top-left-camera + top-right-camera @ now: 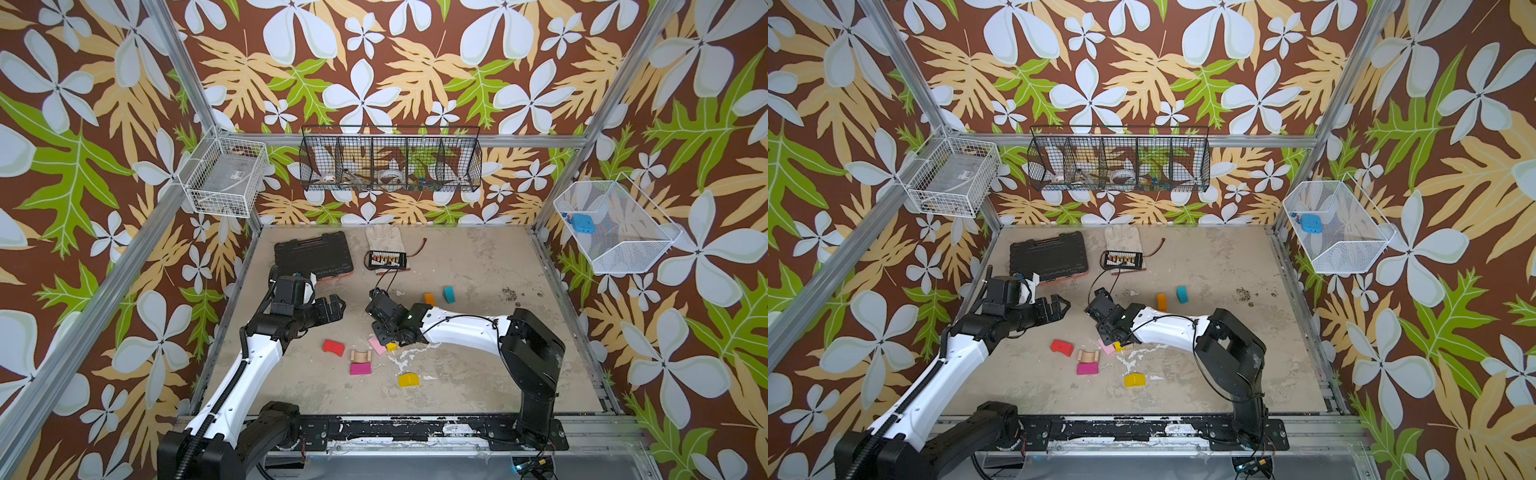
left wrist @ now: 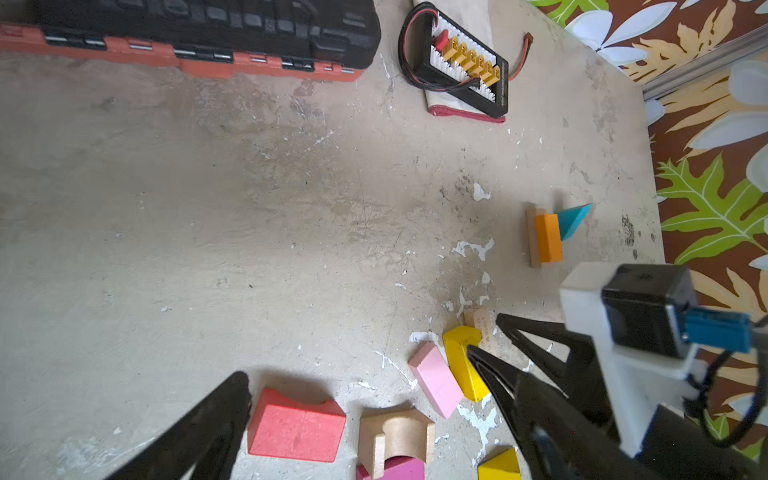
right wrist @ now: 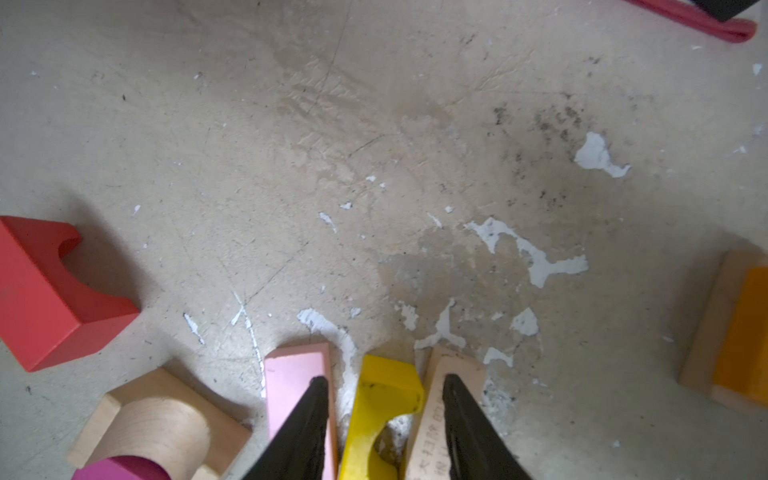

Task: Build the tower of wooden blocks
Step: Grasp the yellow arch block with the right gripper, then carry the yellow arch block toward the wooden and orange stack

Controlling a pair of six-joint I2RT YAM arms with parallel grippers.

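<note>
**Crowded grab at the yellow arch**

Straddles the yellow arch (image 3: 386, 399) with the right hand (image 3: 385, 380) half spread and pinching nothing, at bottom centre of the wrist view. Hangs the left hand (image 1: 338, 307) wide apart and empty, left of centre. Risks snagging the pink block (image 3: 291, 374) and plain plank (image 3: 469, 368) just beside it, dragging or tipping all three. Leaves the orange block (image 1: 429, 298) and teal wedge (image 1: 449, 294) well apart, up and right of the cluster.

A black tool case (image 1: 313, 257) lies back left; beside it a connector board (image 1: 387, 258) rests on a glove (image 1: 384, 237). A wire basket (image 1: 459, 164) hangs above.
</note>
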